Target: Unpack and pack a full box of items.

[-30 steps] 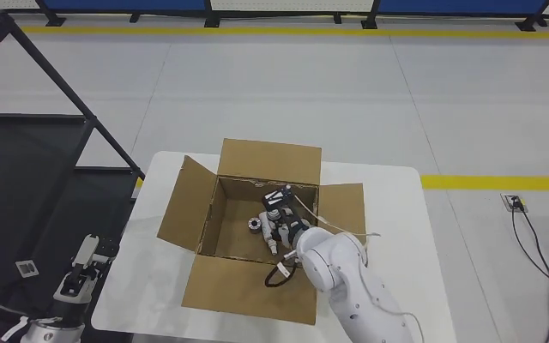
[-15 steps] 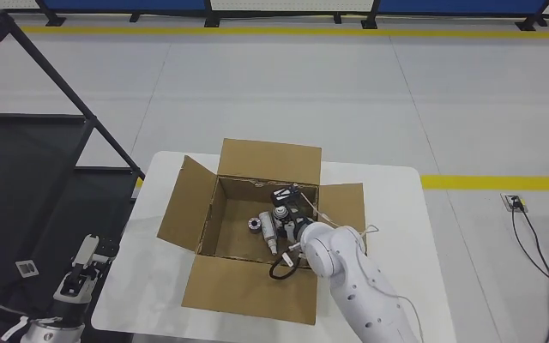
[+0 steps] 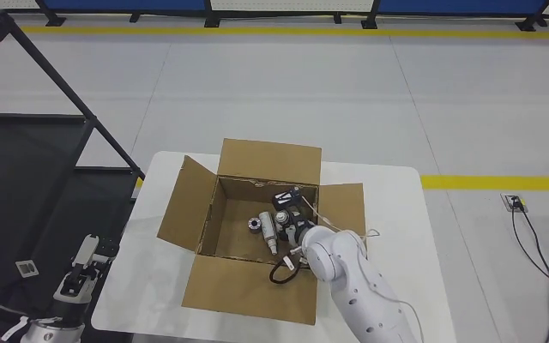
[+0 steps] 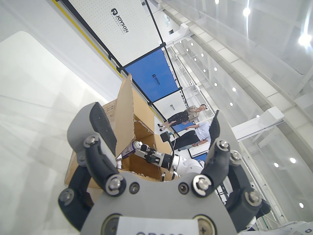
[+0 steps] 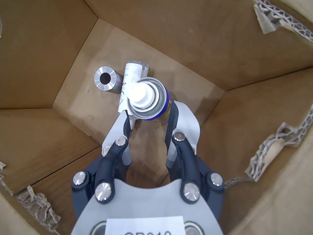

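An open cardboard box (image 3: 257, 287) stands on the white table (image 3: 395, 214). My right gripper (image 5: 149, 116) is inside the box, opening around a blue spray can (image 5: 146, 101) with a white nozzle. On the box floor lie a metal cylinder (image 5: 107, 81) and a white tube (image 5: 130, 74), side by side and touching. From above, the right gripper (image 3: 287, 225) sits right of the cylinder (image 3: 255, 225). My left gripper (image 4: 156, 121) is open with nothing in it, raised beside the table's left edge, and faces the box (image 4: 127, 113) and the can (image 4: 129, 149).
The box's four flaps (image 3: 184, 201) are folded outward, with torn edges (image 5: 269, 23) along the rim. Bare table (image 3: 146, 291) lies left of the box. A black frame (image 3: 60, 86) stands to the left of the table.
My right arm has shifted a little to the right inside the box and is letting go of the can. The left arm has stayed still.
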Controlling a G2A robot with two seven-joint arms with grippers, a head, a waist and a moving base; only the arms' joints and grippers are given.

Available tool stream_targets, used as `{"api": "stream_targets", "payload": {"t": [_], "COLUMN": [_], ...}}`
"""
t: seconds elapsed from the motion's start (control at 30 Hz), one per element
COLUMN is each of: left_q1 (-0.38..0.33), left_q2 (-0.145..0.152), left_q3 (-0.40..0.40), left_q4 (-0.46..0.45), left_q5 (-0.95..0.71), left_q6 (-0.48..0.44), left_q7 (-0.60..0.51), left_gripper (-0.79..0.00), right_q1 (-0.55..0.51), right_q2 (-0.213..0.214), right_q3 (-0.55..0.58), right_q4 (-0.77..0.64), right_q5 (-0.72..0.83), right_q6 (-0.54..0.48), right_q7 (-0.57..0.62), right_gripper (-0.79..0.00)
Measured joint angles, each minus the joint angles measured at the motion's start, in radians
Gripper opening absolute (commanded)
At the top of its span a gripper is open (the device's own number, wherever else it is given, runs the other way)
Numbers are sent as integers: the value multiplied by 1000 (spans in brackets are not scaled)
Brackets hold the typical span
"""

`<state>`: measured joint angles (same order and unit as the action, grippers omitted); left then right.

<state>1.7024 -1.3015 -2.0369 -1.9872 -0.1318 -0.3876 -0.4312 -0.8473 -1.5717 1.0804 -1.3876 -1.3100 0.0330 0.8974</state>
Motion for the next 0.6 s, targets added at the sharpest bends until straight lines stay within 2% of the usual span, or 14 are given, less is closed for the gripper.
{"api": "stream_targets", "payload": {"t": [0.27,0.3,0.33,0.37,0.4,0.6], "left_q1": [0,0,0,0,0,0], "left_q2": [0,0,0,0,0,0], "left_q3": [0,0,0,0,0,0], "left_q4": [0,0,0,0,0,0], "left_q5": [0,0,0,0,0,0], "left_q6": [0,0,0,0,0,0], "left_q7": [0,0,0,0,0,0], "left_gripper": [0,0,0,0,0,0], "right_q1": [-31,-40,-55,-71,-89,-234], "right_q2": [5,6,9,11,14,32], "right_q3": [11,14,18,23,27,65], "right_q4": [-62,-82,-119,-154,-193,-492], "right_q5": [-19,-22,-27,-33,-40,-58], "right_q6": [15,16,14,12,9,-33], "right_q7": [-9,-13,-19,-24,-29,-71], "right_gripper": [-400,-372,-163,-46,0,0]}}
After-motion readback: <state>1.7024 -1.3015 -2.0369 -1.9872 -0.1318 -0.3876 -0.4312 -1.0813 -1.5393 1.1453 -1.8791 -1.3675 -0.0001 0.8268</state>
